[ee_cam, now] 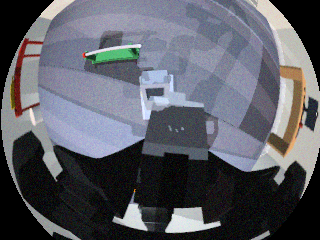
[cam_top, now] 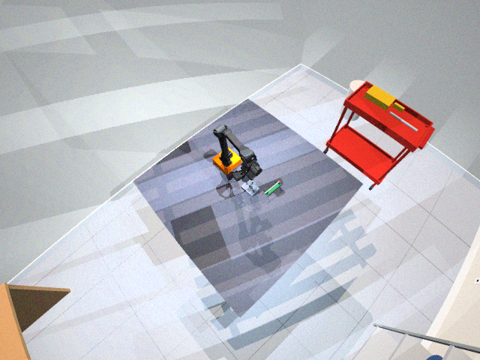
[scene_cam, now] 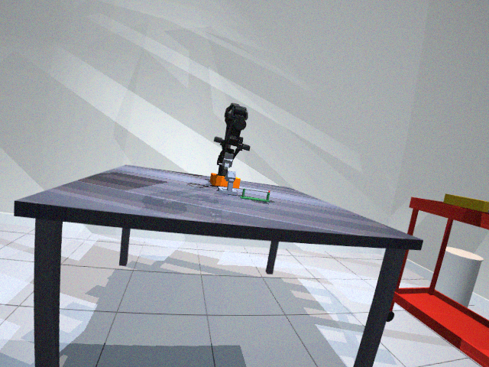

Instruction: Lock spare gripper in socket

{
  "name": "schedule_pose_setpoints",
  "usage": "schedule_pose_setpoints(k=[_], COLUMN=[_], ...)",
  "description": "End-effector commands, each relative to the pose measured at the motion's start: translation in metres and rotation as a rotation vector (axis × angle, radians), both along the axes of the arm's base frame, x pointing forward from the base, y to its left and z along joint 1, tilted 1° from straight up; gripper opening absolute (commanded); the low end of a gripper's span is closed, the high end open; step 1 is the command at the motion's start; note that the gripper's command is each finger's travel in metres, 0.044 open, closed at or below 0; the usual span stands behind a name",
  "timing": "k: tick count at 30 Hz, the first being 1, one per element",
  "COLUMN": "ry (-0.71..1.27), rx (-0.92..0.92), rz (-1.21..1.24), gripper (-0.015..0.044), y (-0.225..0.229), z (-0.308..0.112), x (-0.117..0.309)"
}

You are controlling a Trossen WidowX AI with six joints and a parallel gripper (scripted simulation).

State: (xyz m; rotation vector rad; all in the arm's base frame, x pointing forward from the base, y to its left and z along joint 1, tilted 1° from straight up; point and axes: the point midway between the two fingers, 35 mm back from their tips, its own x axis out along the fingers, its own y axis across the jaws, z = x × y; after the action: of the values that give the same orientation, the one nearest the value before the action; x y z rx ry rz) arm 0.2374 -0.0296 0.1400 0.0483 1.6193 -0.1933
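My gripper (scene_cam: 228, 154) (ee_cam: 171, 144) is shut on the spare gripper (scene_cam: 228, 160) (ee_cam: 175, 129), whose dark grey body stands out ahead of the fingers in the wrist view. The pale grey mount (cam_top: 250, 187) (scene_cam: 231, 175) (ee_cam: 145, 102) stands on the table just beyond and below it; its square socket opening shows in the wrist view. The spare gripper overlaps the mount's near side there, and I cannot tell whether they touch. The lock pin (scene_cam: 255, 190) (ee_cam: 112, 49), white with a red end, lies along the top of a green rack (cam_top: 274, 188) (scene_cam: 254, 198) (ee_cam: 115, 56), out of the socket.
The green rack stands close beside the mount, on the trolley's side. The orange arm base (cam_top: 226, 160) (scene_cam: 218, 180) is behind the mount on the dark striped table (cam_top: 302, 166) (scene_cam: 315, 215). A red trolley (cam_top: 360, 153) (scene_cam: 442, 310) stands off the table.
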Motion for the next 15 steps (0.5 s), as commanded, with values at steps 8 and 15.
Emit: schedule_pose_setpoints(k=[8,15], ry=[0.034,0.026], rx=[0.109,0.104], rz=[0.148,0.156], gripper=[0.0000,0.0000], y=[0.014,0.014], z=[0.011,0.000], x=[-0.022,-0.016])
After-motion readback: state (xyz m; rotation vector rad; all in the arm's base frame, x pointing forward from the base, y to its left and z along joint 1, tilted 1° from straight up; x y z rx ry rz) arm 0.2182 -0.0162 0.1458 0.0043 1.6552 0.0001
